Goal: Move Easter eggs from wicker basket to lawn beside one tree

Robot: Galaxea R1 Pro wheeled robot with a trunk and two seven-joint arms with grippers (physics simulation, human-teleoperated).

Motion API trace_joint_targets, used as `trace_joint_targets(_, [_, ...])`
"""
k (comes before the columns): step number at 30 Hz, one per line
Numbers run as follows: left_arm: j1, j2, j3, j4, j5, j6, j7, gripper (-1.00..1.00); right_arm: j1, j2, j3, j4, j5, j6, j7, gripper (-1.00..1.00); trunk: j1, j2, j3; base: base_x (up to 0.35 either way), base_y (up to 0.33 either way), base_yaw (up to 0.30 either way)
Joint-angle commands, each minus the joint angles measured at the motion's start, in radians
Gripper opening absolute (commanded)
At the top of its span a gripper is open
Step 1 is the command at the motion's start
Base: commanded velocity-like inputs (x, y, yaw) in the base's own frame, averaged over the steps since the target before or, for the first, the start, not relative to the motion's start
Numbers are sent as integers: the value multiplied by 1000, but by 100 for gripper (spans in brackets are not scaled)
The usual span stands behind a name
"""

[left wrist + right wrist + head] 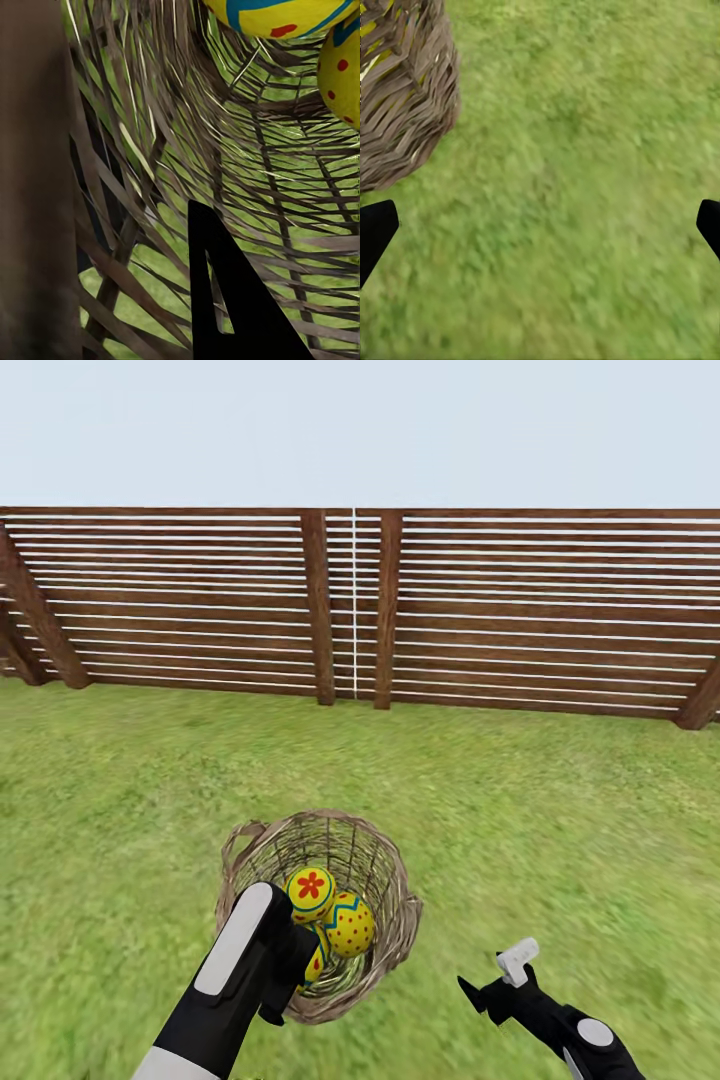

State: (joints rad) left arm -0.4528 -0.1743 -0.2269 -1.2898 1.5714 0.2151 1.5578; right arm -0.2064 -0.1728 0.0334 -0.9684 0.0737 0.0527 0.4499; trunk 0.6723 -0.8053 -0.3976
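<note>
Lawn (560,810) runs flat up to the slat fence (520,610) at the far side; no tree in sight here. Wicker basket (392,880) sits on the grass near the robot, a bit left of centre, upright. Loose twig weave w/ gaps, prob. light and springy, so it could tip or slide if pushed from inside.

Easter eggs in the basket: one w/ a red flower on top (311,892), one w/ zigzag and dots (350,925) just right of it, a third (316,963) peeking out below, mostly hidden by the arm. Smooth, rounded, hard-looking shells, likely slippery; best pinched across the widest middle, not the ends.

Left gripper (225,300) straddles the basket's side, one finger inside and one outside, eggs (289,16) just beside. One dark finger shows; can't tell its spread or if it touches an egg.

Right gripper (497,980) hovers over grass right of the basket, fingers (373,229) spread wide, holding nothing.
</note>
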Motion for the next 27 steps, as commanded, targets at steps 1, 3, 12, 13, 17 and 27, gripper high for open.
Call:
trace_joint_targets(1, [0,0,0,0,2,15,4,-100,0,-1,0,-3,8,4,2,100,-4,6,3,0,0,222])
trace_joint_targets(3, [-1,0,0,0,2,15,4,-100,0,-1,0,-3,8,4,3,100,-11,20,12,0,0,221])
trace_joint_targets(12, [-1,0,0,0,2,16,4,-100,0,-1,0,-3,9,4,1,100,-46,83,50,0,0,221])
trace_joint_targets(13, [-1,0,0,0,2,16,4,-100,0,-1,0,-3,9,4,2,100,-50,90,55,0,0,221])
trace_joint_targets(17, [-1,0,0,0,2,16,4,-100,0,-1,0,-3,9,4,2,100,-65,118,72,0,0,221])
trace_joint_targets(27, [-1,0,0,0,2,17,4,-100,0,-1,0,-3,9,4,2,100,-103,188,114,0,0,221])
